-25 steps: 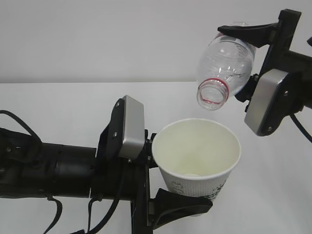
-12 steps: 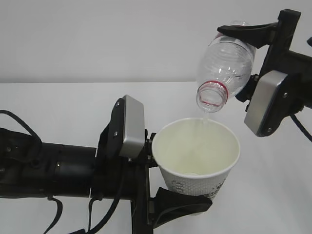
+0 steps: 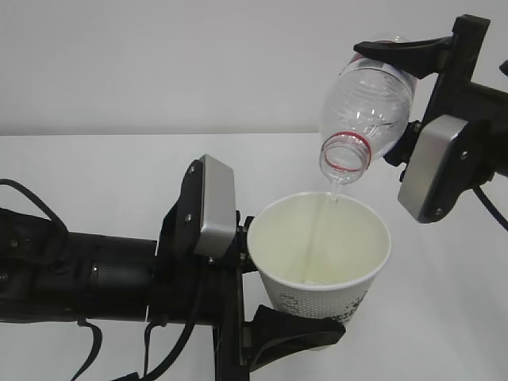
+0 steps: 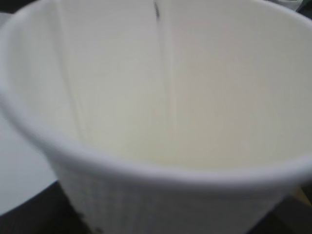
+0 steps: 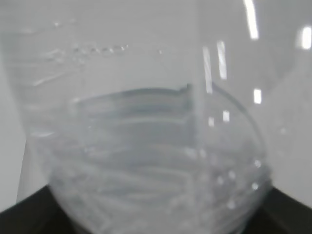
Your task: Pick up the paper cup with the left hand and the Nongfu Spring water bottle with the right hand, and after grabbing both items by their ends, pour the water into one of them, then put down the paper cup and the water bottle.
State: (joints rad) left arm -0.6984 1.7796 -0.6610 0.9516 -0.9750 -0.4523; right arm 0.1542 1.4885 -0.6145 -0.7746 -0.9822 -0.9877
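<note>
The white paper cup (image 3: 319, 258) is held upright above the table, with my left gripper (image 3: 274, 305) shut on its lower part; one black finger (image 3: 298, 337) wraps under its front. Above it the clear Nongfu Spring water bottle (image 3: 367, 95) is tipped mouth-down, its red neck ring over the cup's far rim. My right gripper (image 3: 401, 99) is shut on the bottle's base end. A thin stream of water (image 3: 329, 208) falls from the mouth into the cup. The cup (image 4: 161, 97) fills the left wrist view. The bottle (image 5: 146, 146) fills the right wrist view, with the black jaws showing at the bottom corners.
A white table (image 3: 95, 167) runs beneath both arms, with a pale wall behind it. My left arm (image 3: 79, 274) lies across the lower left. The grey block of my right wrist (image 3: 432, 167) hangs just right of the bottle.
One second ago no water left the bottle. A thin stream now runs into the cup. Both arms hold still.
</note>
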